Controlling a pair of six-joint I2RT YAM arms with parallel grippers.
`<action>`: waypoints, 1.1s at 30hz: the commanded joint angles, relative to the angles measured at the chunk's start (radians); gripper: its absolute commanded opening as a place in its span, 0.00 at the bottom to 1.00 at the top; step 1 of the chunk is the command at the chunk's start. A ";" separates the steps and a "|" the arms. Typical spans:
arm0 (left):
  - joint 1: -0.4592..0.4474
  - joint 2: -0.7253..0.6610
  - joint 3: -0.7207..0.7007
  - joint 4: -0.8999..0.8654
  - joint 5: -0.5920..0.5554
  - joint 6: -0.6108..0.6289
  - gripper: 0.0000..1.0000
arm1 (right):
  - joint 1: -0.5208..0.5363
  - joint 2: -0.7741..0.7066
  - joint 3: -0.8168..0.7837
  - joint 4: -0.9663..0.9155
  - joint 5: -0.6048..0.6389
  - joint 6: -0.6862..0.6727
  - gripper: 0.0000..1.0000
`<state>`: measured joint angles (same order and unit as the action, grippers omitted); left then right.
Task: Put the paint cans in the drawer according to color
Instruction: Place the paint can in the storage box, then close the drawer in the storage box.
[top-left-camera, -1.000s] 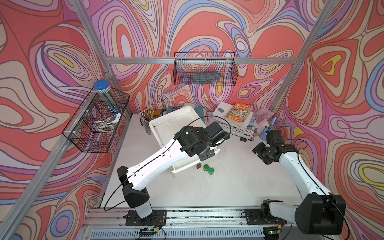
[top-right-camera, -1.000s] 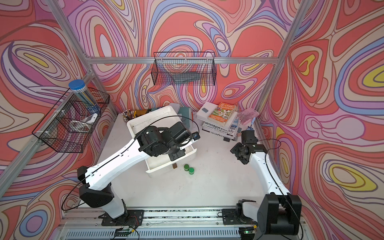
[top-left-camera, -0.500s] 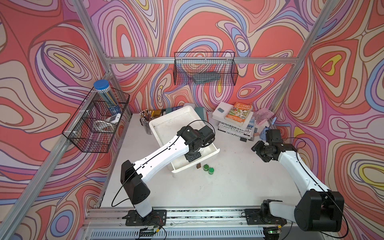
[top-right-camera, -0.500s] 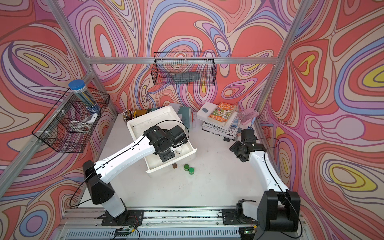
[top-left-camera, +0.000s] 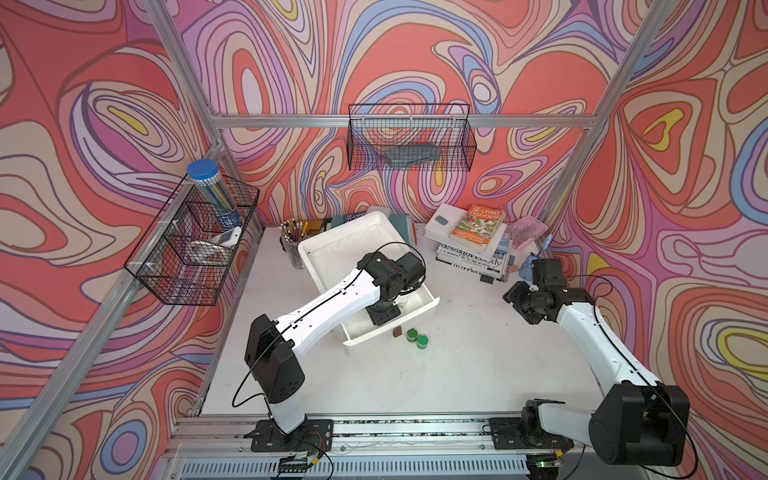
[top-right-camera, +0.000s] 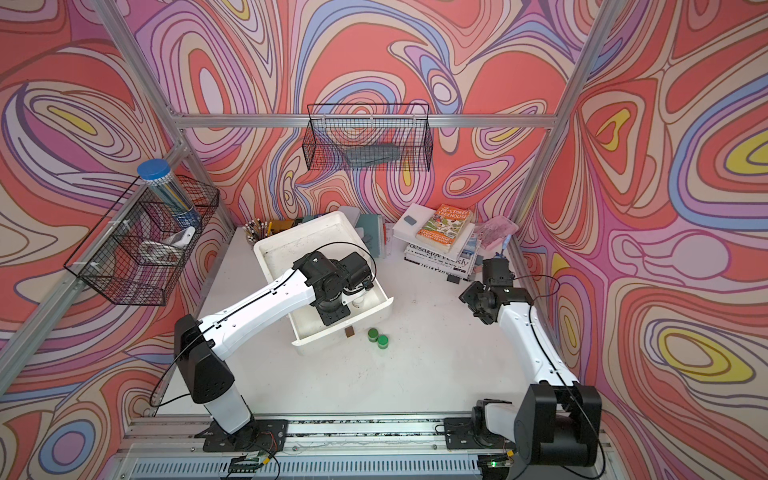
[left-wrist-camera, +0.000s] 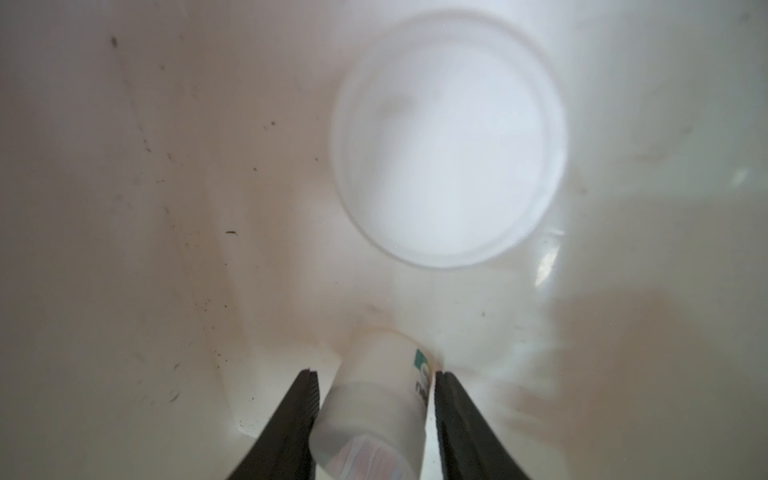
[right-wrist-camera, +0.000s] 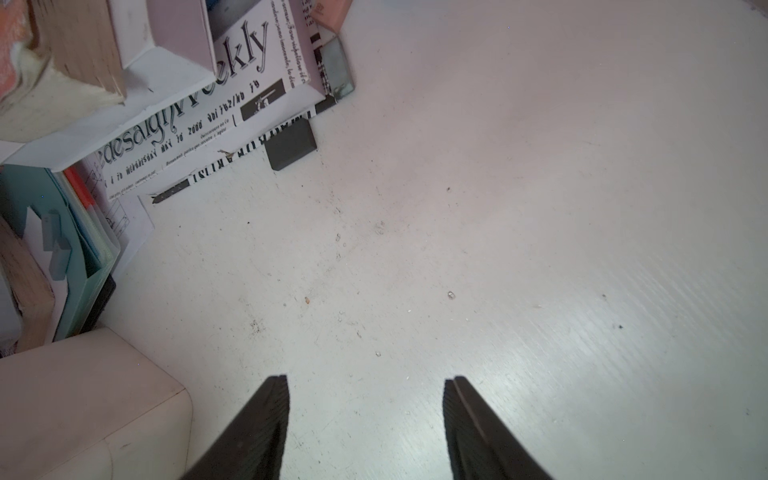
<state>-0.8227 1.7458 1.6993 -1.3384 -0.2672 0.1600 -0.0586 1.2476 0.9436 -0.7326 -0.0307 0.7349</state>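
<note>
white paint can (left-wrist-camera: 370, 415) sits between the left claw (left-wrist-camera: 376, 374)'s fingers (left-wrist-camera: 291, 424), grip unclear; right claw (right-wrist-camera: 365, 377) spread, empty.

Printed big on the orange book (top-left-camera: 478, 224), at one o'clock on the table (top-left-camera: 457, 374): "78-STOREY TREEHOUSE". Just under it, on the black-and-white magazine (right-wrist-camera: 187, 108): "desaign weekly", in curly letters. On the white paint can (left-wrist-camera: 374, 399), a label too blurry to read.
</note>
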 joint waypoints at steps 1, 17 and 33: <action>0.006 0.003 -0.006 0.013 0.023 -0.005 0.52 | -0.004 -0.018 0.000 -0.007 0.013 -0.008 0.62; 0.006 -0.308 0.079 0.363 -0.148 -0.102 0.73 | 0.172 0.091 0.265 -0.090 0.051 -0.158 0.61; 0.350 -0.585 -0.167 0.375 -0.249 -0.685 0.76 | 0.651 0.213 0.736 -0.318 0.094 -0.402 0.61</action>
<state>-0.5495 1.1999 1.5429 -0.8993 -0.5571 -0.3119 0.5819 1.4933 1.6760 -0.9627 0.1005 0.4213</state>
